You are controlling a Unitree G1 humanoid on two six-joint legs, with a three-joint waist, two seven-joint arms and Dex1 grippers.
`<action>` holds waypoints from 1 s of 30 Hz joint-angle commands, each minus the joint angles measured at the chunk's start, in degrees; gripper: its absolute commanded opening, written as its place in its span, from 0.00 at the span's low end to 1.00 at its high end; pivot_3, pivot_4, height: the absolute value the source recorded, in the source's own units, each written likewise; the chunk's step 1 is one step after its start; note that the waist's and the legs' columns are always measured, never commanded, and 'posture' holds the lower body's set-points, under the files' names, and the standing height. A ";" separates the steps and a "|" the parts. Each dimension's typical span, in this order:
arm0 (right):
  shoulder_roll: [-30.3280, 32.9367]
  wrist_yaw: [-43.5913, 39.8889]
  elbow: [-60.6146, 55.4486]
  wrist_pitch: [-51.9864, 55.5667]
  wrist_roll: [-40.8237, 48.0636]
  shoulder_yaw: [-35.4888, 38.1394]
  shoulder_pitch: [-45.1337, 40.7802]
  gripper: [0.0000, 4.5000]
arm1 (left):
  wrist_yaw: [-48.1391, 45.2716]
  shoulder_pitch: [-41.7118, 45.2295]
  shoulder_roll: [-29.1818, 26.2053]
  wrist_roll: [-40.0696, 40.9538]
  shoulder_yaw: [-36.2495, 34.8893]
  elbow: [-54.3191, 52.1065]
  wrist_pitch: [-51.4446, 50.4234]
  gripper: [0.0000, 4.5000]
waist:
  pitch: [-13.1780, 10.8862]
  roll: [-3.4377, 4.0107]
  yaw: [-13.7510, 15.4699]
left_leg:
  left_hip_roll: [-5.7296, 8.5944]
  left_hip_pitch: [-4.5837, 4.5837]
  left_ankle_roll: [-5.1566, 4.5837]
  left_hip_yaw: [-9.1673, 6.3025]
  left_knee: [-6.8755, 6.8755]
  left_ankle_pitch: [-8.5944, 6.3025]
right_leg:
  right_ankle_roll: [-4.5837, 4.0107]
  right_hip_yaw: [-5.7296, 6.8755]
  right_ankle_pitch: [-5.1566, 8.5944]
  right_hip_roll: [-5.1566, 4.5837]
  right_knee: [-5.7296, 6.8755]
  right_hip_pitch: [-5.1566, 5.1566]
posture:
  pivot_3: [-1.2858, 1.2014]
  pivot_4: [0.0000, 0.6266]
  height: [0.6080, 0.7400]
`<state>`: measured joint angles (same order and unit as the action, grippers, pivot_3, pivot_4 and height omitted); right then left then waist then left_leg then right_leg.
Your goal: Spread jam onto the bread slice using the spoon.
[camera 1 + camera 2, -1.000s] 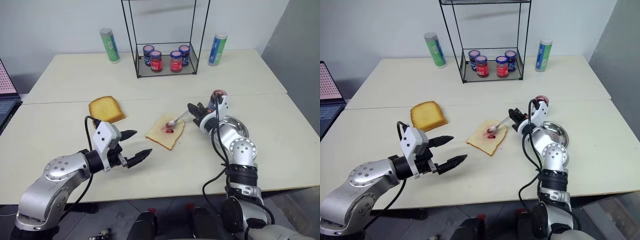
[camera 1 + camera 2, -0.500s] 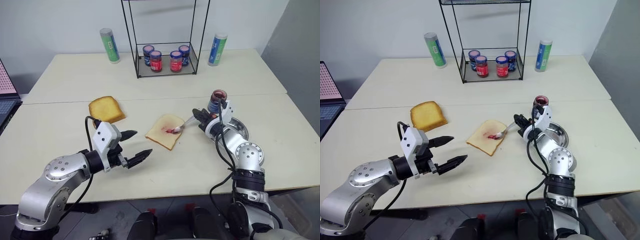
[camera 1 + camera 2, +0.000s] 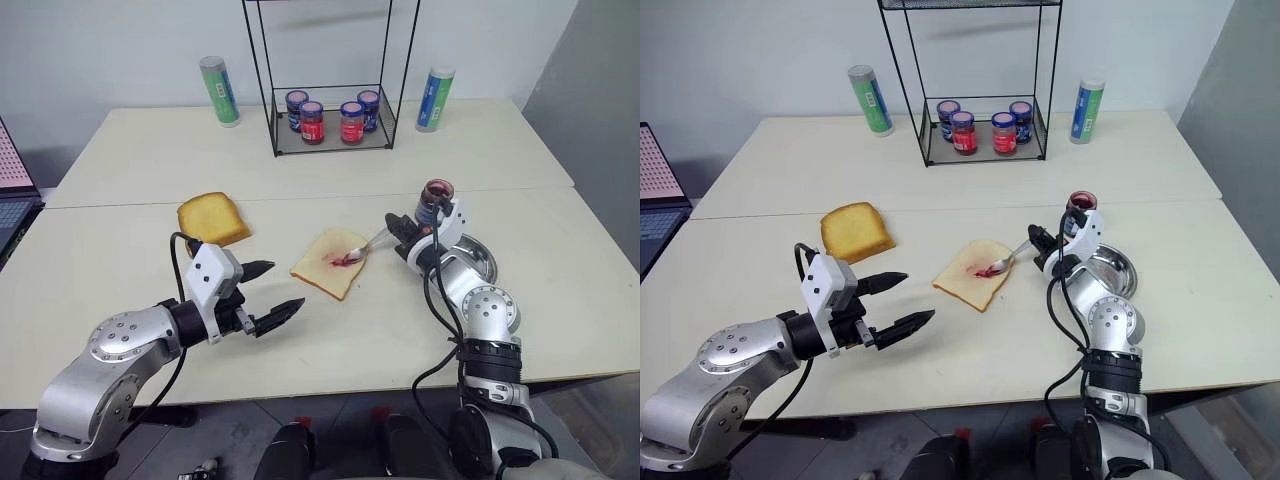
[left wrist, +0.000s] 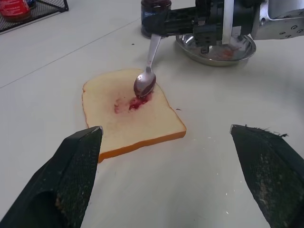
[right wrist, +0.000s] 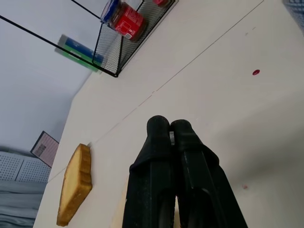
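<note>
The bread slice (image 3: 326, 264) lies flat at the table's middle, with a small red smear of jam (image 4: 132, 103) near its centre. The spoon (image 4: 145, 83) rests bowl-down at the jam's edge, its handle running back into my right gripper (image 3: 394, 226). That gripper is shut on the handle just right of the slice; in its own wrist view the fingers (image 5: 169, 127) are pressed together. My left gripper (image 3: 284, 287) hovers open, to the left of the slice and nearer me, with nothing in it. Its fingers (image 4: 78, 164) frame the slice in the left wrist view.
A golden toasted slice (image 3: 214, 219) lies to the left. A round steel dish (image 3: 476, 256) and an open jam jar (image 3: 436, 198) sit behind my right hand. A wire rack (image 3: 335, 135) with jars and two tubes (image 3: 218, 90) (image 3: 435, 98) stand at the back.
My right wrist has turned slightly, and the spoon's bowl has slid a little down and rightward across the slice into the jam. The left arm has stayed still.
</note>
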<state>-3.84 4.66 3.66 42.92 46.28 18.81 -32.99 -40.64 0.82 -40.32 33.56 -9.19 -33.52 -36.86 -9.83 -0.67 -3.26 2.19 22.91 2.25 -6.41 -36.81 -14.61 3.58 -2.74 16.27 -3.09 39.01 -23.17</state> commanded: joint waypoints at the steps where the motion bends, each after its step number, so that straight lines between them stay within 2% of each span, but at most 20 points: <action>1: -0.67 1.03 -1.34 -2.61 1.71 2.02 -3.12 0.02 | 0.12 0.71 0.02 0.25 -0.08 -1.53 0.92 1.00 | 0.00 0.00 0.00 | 0.00 0.00 0.00 0.00 0.00 0.00 | 0.00 0.00 0.00 0.00 0.00 0.00 | 0.52 0.24 1.00; 6: -0.88 1.87 -2.38 -1.30 3.39 2.75 -3.88 0.02 | 0.12 0.74 0.09 0.25 -0.03 -1.51 1.00 1.00 | 0.00 0.00 -0.01 | 0.00 0.00 0.00 -0.01 0.00 0.00 | 0.00 0.01 0.00 0.00 0.00 0.00 | 0.52 0.24 1.00; 14: -0.55 0.42 -4.86 4.80 4.89 -0.86 -0.36 0.02 | -0.15 0.58 0.01 0.27 0.13 -1.55 1.11 1.00 | 0.00 0.00 -0.01 | -0.02 0.00 0.00 0.00 0.00 0.00 | 0.00 -0.01 0.00 0.00 0.00 0.00 | 0.52 0.24 1.00; 20: 0.24 -0.42 -3.18 3.07 1.95 -2.56 0.86 0.02 | -0.23 0.41 -0.13 0.32 0.02 -1.63 1.07 1.00 | 0.00 0.00 -0.01 | 0.00 0.00 0.00 0.00 0.00 0.00 | 0.00 0.01 0.00 0.00 0.00 0.00 | 0.52 0.24 1.00; 30: 2.71 0.20 1.22 -2.40 -3.12 -1.03 -0.67 0.02 | -0.12 0.57 -0.02 0.30 0.14 -1.60 1.06 1.00 | 0.01 -0.01 0.03 | 0.01 -0.01 0.00 0.00 -0.01 0.00 | 0.00 0.01 0.00 -0.01 0.00 0.02 | 0.52 0.24 1.00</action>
<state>-2.22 4.80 4.99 42.20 44.32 16.89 -32.65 -40.67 0.83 -40.31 33.56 -8.89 -33.54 -36.86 -9.82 -0.68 -3.23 2.20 22.90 2.25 -6.42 -36.82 -14.61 3.58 -2.73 16.28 -3.09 39.00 -23.15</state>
